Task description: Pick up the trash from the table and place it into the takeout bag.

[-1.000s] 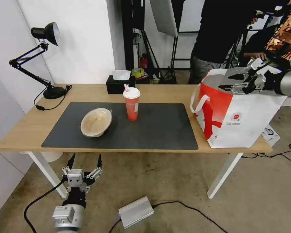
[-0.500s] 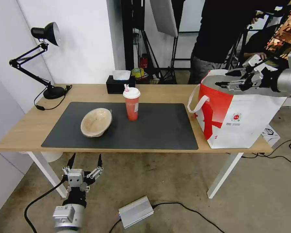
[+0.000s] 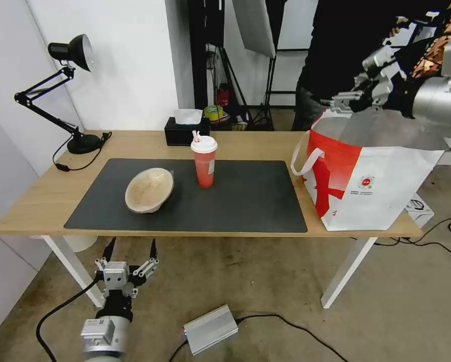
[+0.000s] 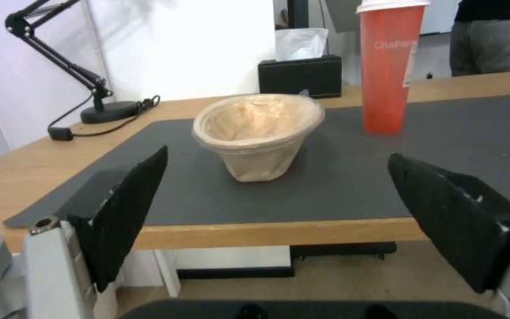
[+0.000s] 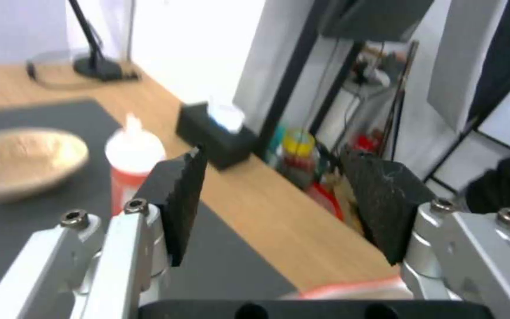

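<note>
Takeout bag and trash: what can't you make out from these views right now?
- Takeout bag: head view, its front wall hides the contents; the right tool hangs open above its far rim.
- Drink cup: right wrist view, blurred, a tool finger covers its side.
- Paper-pulp bowl: left wrist view, whether its inside holds anything.

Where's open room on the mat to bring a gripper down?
The dark mat is bare from the red-orange cup across to the takeout bag. It is crowded at the mat's left, where the beige bowl sits near the cup.
</note>
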Available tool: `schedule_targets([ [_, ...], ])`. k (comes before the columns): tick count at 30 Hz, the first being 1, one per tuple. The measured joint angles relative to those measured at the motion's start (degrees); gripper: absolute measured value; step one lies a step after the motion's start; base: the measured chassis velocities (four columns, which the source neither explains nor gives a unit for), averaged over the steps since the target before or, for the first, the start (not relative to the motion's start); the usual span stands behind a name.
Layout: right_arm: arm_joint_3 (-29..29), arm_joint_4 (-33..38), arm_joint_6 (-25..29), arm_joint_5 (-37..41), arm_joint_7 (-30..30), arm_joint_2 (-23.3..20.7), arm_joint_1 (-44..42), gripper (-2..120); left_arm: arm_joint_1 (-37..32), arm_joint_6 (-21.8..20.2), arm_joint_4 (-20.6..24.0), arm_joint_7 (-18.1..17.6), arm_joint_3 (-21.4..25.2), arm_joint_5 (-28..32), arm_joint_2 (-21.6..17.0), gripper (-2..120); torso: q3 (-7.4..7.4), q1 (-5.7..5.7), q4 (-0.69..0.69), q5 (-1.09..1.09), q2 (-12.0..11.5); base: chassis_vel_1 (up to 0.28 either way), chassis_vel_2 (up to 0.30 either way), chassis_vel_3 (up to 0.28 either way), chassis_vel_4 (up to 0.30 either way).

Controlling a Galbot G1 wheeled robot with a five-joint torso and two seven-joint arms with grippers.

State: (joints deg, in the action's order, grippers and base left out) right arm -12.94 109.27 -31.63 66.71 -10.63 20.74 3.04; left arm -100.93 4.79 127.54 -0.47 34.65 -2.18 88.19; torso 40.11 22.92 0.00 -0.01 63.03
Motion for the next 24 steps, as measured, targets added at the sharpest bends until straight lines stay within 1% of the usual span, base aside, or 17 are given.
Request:
schedule_targets([
  [1,0.0,0.65,0.46,1.15,1.45,0.58,0.09,63,0.02,-0.01,0.0,0.0,0.02,0.01,0.03,100,0.0,0.0,0.0,0.0,0.0,0.0,0.0,0.0,0.0],
  [3,-0.01,0.95,0.75,1.69,2.18,0.84,0.11,63,0.03,-0.02,0.0,0.0,0.04,0.01,0.05,100,0.0,0.0,0.0,0.0,0.0,0.0,0.0,0.0,0.0],
  [5,0.02,2.72,2.11,4.76,7.01,2.33,0.07,63,0.08,-0.03,-0.01,-0.01,0.11,0.03,0.18,100,0.0,0.0,0.0,0.0,0.0,0.0,0.0,0.0,0.0],
  [7,0.11,3.19,2.69,5.6,8.38,2.68,-0.07,63,0.09,-0.04,-0.02,-0.01,0.13,0.03,0.23,100,0.0,0.0,0.01,0.0,0.0,0.0,0.0,0.0,0.0],
  [8,0.54,4.08,3.74,6.68,10.75,3.17,-0.71,64,0.11,-0.05,-0.07,-0.02,0.15,0.03,0.31,100,0.0,0.0,0.01,-0.01,0.0,0.0,0.0,0.0,0.0],
  [10,2.09,6.12,5.9,7.88,14.46,3.7,-3.08,69,0.13,-0.06,-0.14,-0.03,0.22,0.02,0.48,100,0.0,0.0,0.01,0.0,0.0,0.0,0.0,0.0,0.0],
  [11,4.06,7.54,6.66,8.43,16.57,3.82,-5.39,73,0.13,-0.07,-0.19,-0.03,0.24,0.03,0.57,100,0.0,0.0,0.01,0.01,0.0,0.0,0.0,0.0,0.0],
  [13,5.03,8.24,6.9,8.61,17.7,3.82,-6.61,75,0.13,-0.07,-0.22,-0.03,0.26,0.03,0.62,100,0.0,0.0,0.0,0.0,0.0,0.0,0.0,0.0,0.0],
  [15,9.71,11.94,8.15,8.78,22.63,3.43,-13.05,86,0.15,-0.09,-0.36,-0.03,0.28,-0.01,0.85,100,0.0,0.0,0.0,0.01,0.0,0.0,0.0,0.0,0.0],
  [16,10.98,12.74,8.56,8.54,23.7,3.3,-14.78,89,0.16,-0.09,-0.41,-0.03,0.28,-0.03,0.91,100,0.0,0.0,0.01,0.01,0.0,0.0,0.0,0.0,0.0],
  [17,10.98,12.74,8.56,8.54,23.7,3.3,-14.78,89,0.16,-0.09,-0.41,-0.03,0.28,-0.03,0.91,100,0.0,0.0,0.01,0.01,0.0,0.0,0.0,0.0,0.0],
  [18,15.53,15.12,9.52,7.32,26.0,2.96,-20.45,96,0.23,-0.1,-0.51,-0.04,0.29,-0.07,1.02,100,0.0,0.0,0.0,0.0,0.0,0.0,0.0,0.0,0.0],
  [19,19.14,16.91,9.89,6.02,27.3,2.82,-25.0,99,0.29,-0.1,-0.6,-0.04,0.3,-0.1,1.08,100,0.0,0.0,-0.02,0.02,0.0,0.0,0.0,0.0,0.0],
  [20,19.14,16.91,9.89,6.02,27.3,2.82,-25.0,99,0.29,-0.1,-0.6,-0.04,0.3,-0.1,1.08,100,0.0,0.0,-0.02,0.02,0.0,0.0,0.0,0.0,0.0],
  [22,22.95,19.18,10.34,3.78,28.9,2.98,-30.6,100,0.39,-0.1,-0.87,-0.04,0.3,-0.18,1.28,100,-0.01,-0.01,-0.03,0.01,0.0,0.0,0.0,0.0,0.0],
  [23,23.86,20.05,10.63,2.2,29.7,3.69,-32.62,100,0.27,-0.09,-0.91,-0.03,0.55,-0.3,1.59,100,-0.01,-0.01,-0.04,0.01,0.0,0.0,0.0,0.0,0.0],
  [24,23.86,20.05,10.63,2.2,29.7,3.69,-32.62,100,0.27,-0.09,-0.91,-0.03,0.55,-0.3,1.59,100,-0.01,-0.01,-0.04,0.01,0.0,0.0,0.0,0.0,0.0],
])
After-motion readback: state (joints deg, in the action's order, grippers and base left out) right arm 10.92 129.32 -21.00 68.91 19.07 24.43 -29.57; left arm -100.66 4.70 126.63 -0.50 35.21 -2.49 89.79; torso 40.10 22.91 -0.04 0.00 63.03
